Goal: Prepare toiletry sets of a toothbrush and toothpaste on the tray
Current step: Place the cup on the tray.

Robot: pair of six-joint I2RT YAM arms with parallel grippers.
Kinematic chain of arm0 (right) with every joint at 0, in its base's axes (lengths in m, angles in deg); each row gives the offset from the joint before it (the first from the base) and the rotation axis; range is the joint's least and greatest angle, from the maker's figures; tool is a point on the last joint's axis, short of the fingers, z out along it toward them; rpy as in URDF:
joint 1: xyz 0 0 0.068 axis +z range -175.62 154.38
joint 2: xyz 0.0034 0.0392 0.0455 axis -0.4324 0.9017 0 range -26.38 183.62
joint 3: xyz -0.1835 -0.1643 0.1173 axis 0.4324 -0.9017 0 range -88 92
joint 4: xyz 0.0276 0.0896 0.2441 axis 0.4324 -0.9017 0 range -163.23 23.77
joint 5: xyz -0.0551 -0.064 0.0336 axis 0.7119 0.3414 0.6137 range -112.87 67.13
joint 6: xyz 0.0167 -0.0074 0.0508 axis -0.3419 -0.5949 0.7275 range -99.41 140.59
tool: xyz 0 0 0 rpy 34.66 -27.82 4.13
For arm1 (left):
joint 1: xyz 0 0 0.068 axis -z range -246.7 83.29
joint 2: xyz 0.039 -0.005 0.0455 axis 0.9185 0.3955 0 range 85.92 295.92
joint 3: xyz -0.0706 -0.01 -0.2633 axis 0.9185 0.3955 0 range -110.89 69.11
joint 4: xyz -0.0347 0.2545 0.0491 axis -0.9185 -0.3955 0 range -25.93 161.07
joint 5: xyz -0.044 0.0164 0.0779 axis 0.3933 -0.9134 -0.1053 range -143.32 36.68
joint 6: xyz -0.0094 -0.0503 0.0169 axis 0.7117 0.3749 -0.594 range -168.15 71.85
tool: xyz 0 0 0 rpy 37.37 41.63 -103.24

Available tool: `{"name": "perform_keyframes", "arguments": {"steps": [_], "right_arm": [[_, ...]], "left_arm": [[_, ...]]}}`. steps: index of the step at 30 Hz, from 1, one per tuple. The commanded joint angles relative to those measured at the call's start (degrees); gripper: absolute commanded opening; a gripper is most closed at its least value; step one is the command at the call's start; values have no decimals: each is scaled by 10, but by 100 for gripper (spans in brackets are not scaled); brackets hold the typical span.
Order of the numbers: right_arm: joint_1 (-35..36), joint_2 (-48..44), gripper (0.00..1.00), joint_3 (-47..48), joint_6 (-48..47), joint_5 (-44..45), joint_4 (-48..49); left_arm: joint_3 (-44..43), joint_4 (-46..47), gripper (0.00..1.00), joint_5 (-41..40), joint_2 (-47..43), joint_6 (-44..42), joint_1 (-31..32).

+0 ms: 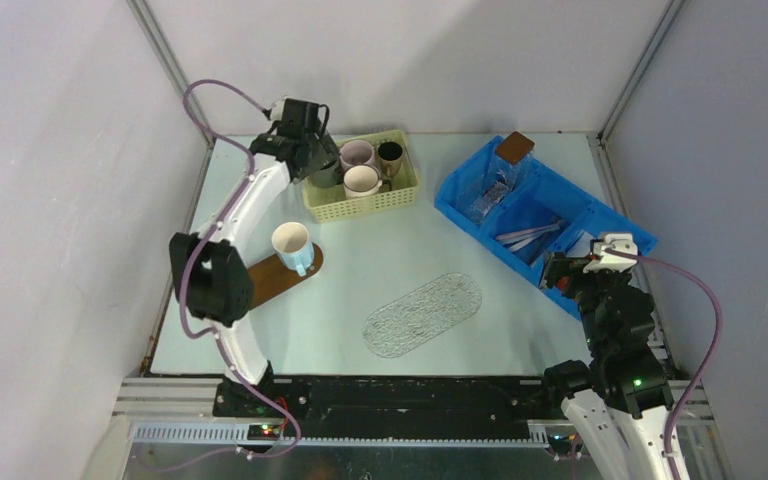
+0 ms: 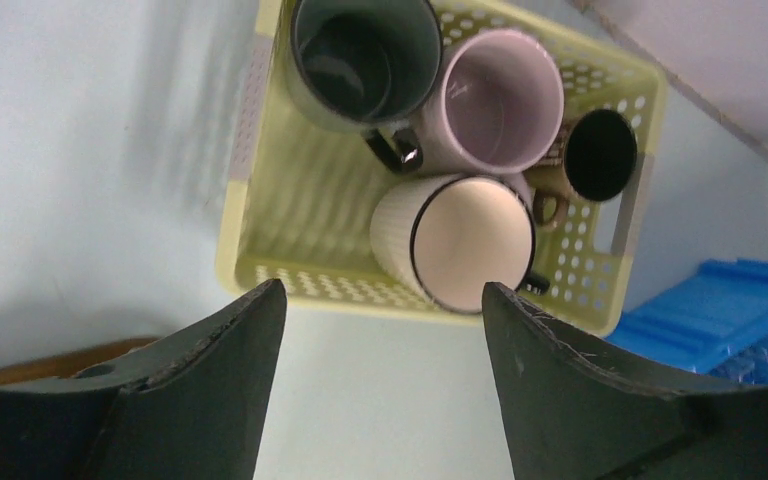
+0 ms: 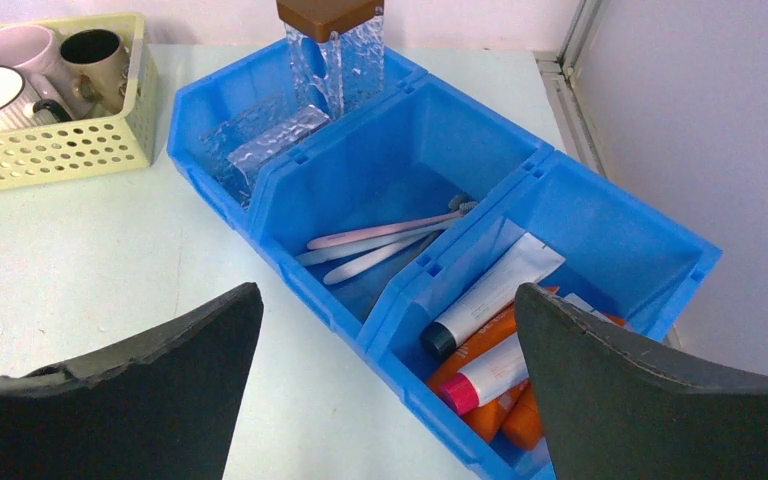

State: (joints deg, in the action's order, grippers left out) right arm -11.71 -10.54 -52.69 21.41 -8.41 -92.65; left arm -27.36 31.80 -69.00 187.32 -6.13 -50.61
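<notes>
**Top view.** Left gripper (image 1: 316,165) over the left end of a yellow basket (image 1: 360,207) of mugs (image 1: 362,180). Right gripper (image 1: 572,268) at the near end of the blue bin (image 1: 457,195). One blue-handled mug (image 1: 292,247) upright on a brown board (image 1: 265,285). Clear oval tray (image 1: 423,314) at mid-table, well apart from both grippers and with nothing on it, probably set centrally for reach by either arm. No toiletry set laid out yet.

**Left wrist view.** Fingers (image 2: 230,370) spread wide with nothing between them, looking down into the basket. Four mugs upright and packed toward its far end, mouths up.

**Right wrist view.** Fingers (image 3: 160,370) likewise wide apart and empty. Toothbrushes (image 3: 380,240) flat in the middle compartment of the bin. Tubes (image 3: 490,350), orange and white, piled in the compartment nearest the gripper. Clear holder with a brown lid (image 3: 330,40) in the far one. Sorted by kind, presumably for taking one of each per set.

**Surroundings.** Pale, smooth table (image 1: 400,250), matte and evenly lit, enclosed by plain white walls (image 1: 410,60) on three sides with metal framing at the corners.
</notes>
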Motion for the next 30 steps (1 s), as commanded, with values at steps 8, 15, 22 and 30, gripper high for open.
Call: {"name": "perform_keyframes", "arguments": {"steps": [8, 15, 22, 30], "right_arm": [[3, 0, 99, -6, 6, 15, 15], [3, 3, 99, -9, 12, 18, 12], [3, 6, 100, -10, 11, 27, 11], [3, 12, 99, -10, 9, 40, 8]], "left_arm": [[-113, 18, 70, -33, 126, 40, -35], [-160, 26, 61, -35, 196, 81, -45], [-166, 36, 55, -56, 227, 114, -51], [-187, 53, 54, -59, 273, 161, -65]]}}
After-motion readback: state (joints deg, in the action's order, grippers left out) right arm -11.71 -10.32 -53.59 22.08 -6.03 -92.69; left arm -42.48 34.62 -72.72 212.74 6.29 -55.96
